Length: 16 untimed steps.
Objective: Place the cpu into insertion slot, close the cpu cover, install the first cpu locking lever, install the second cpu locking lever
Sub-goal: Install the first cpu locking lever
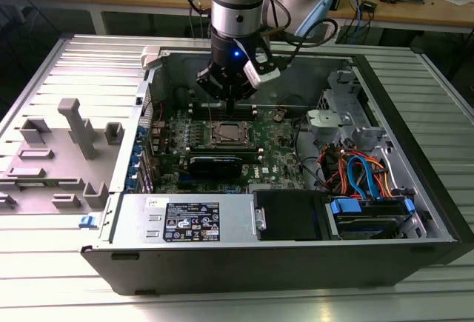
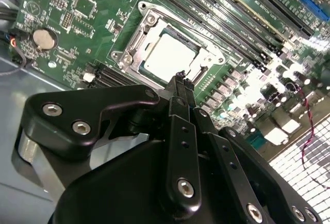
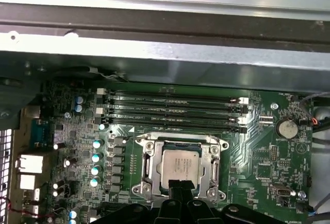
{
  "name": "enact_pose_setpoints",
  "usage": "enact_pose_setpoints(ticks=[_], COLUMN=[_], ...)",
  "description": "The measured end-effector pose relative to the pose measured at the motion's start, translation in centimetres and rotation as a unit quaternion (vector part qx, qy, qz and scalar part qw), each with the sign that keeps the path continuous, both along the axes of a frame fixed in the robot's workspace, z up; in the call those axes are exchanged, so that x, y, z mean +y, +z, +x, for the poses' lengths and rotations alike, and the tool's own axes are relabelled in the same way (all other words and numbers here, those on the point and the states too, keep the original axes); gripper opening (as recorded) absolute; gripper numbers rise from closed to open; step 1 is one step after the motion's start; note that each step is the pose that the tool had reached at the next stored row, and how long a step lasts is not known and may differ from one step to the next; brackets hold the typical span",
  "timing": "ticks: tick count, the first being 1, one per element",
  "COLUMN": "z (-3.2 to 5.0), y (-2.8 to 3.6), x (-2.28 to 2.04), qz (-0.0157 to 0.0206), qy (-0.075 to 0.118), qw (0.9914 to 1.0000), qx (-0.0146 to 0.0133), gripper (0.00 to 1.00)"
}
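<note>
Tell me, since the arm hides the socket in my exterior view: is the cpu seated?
Observer: Yes. In the first wrist view the cpu lies flat, silver top up.
Operator: And the cover?
Observer: The cover lies down around the cpu, framing it.
Operator: Where's the hand?
Observer: In the second wrist view the hand has its fingers together, with the tips by the cover's edge.
</note>
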<state>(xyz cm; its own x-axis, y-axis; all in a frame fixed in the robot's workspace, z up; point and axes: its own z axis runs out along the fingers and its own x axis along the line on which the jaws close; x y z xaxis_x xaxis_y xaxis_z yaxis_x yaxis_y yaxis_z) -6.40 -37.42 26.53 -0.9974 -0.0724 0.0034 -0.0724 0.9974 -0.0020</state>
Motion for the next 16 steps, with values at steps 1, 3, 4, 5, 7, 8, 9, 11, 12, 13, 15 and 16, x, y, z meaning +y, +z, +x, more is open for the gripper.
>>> enact_pose_setpoints(ticks=[1, 3, 4, 5, 7, 8, 9, 11, 12, 13, 15, 16], z=[-0.09, -0.56, -0.72, -1.02, -1.37, -1.64, -1.77, -2.02, -2.10, -2.19, -2.24, -2.32], y=[-0.01, 0.00, 0.00, 0.00, 0.00, 0.00, 0.00, 0.00, 0.00, 0.01, 0.00, 0.00], x=[0.00, 0.00, 0.00, -0.01, -0.01, 0.00, -0.01, 0.00, 0.00, 0.00, 0.00, -0.01], qz=[0.0001, 0.0000, 0.0001, 0.0000, 0.0001, 0.0001, 0.0001, 0.0001, 0.0001, 0.0001, 0.0001, 0.0001], qy=[0.000, 0.000, 0.000, 0.000, 0.000, 0.000, 0.000, -0.001, -0.001, -0.004, -0.009, -0.011], qw=[1.00000, 1.00000, 1.00000, 1.00000, 1.00000, 0.99999, 0.99999, 0.99999, 0.99999, 0.99999, 0.99996, 0.99993], qx=[-0.0003, -0.0009, -0.0011, -0.0016, -0.0025, -0.0032, -0.0034, -0.0036, -0.0037, -0.0037, -0.0037, -0.0038], gripper=[0.11, 0.11, 0.11, 0.11, 0.11, 0.11, 0.11, 0.11, 0.11, 0.11, 0.11, 0.11])
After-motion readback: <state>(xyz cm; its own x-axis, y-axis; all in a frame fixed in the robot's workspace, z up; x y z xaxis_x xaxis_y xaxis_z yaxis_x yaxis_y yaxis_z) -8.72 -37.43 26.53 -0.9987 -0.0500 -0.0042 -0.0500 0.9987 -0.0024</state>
